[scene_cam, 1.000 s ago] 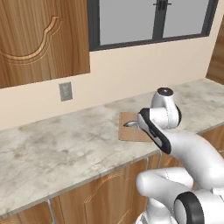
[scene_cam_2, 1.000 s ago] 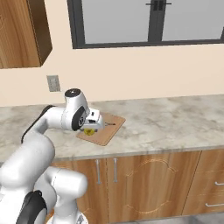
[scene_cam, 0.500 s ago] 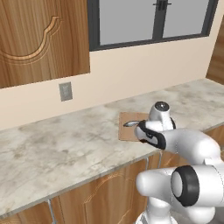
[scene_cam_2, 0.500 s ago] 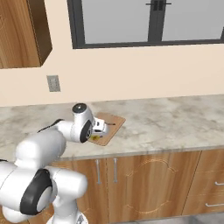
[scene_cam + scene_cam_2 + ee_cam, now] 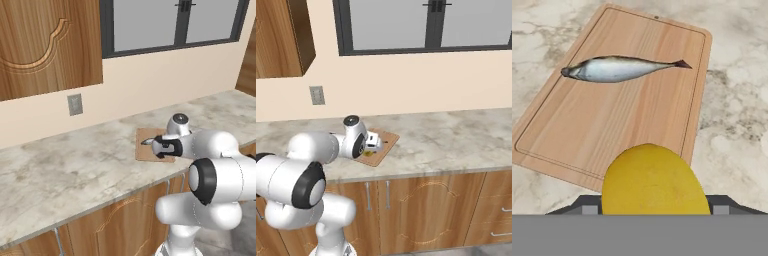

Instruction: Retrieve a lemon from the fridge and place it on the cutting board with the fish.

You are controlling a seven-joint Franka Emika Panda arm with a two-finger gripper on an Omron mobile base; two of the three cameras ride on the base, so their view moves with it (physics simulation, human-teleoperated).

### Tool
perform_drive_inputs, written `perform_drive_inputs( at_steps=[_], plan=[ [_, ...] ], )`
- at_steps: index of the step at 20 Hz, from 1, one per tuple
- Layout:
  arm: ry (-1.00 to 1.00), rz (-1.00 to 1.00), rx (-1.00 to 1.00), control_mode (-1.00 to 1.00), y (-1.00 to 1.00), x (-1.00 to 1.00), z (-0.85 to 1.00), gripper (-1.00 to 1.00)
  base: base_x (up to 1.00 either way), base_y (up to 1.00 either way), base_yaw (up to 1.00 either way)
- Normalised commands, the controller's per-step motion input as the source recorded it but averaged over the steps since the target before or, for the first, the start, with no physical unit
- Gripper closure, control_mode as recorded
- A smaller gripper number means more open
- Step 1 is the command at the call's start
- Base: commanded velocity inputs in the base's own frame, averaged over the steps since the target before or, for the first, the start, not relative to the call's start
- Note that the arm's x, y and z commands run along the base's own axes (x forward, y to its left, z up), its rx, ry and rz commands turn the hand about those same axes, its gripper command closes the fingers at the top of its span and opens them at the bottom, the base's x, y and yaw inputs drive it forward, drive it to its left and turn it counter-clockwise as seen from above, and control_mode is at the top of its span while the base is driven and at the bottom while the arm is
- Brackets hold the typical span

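The lemon (image 5: 654,180) is bright yellow and sits between my fingertips, with my gripper (image 5: 654,206) shut on it. It hangs over the near edge of the light-brown cutting board (image 5: 637,115). The fish (image 5: 619,68), silvery and slim, lies across the board's far half. From the left base view my gripper (image 5: 159,146) is low over the cutting board (image 5: 145,150), and the fish (image 5: 146,142) peeks out beside it. From the right, the lemon (image 5: 370,153) shows as a yellow speck under the gripper (image 5: 375,144) on the cutting board (image 5: 388,139). The fridge is out of view.
The board lies on a marble counter (image 5: 75,165) close to its front edge. A wall outlet (image 5: 75,104) and a dark-framed window (image 5: 175,22) are behind it. A wooden upper cabinet (image 5: 45,45) hangs at the left. Wooden cabinet doors (image 5: 426,210) run below.
The arm has folded down and the hand has dropped lower over the board, still carrying the lemon. Board and fish have stayed put.
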Motion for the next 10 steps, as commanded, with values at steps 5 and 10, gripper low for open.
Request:
perform_drive_inputs(
  at_steps=[5, 10],
  plan=[
    [0.0, 0.0, 0.02, -1.0, -0.06, 0.01, -0.17, 1.0, 0.0, 0.0, 0.0],
    [0.0, 0.0, 0.03, -1.0, 0.0, 0.07, -0.28, 1.0, 0.0, 0.0, 0.0]
  ],
)
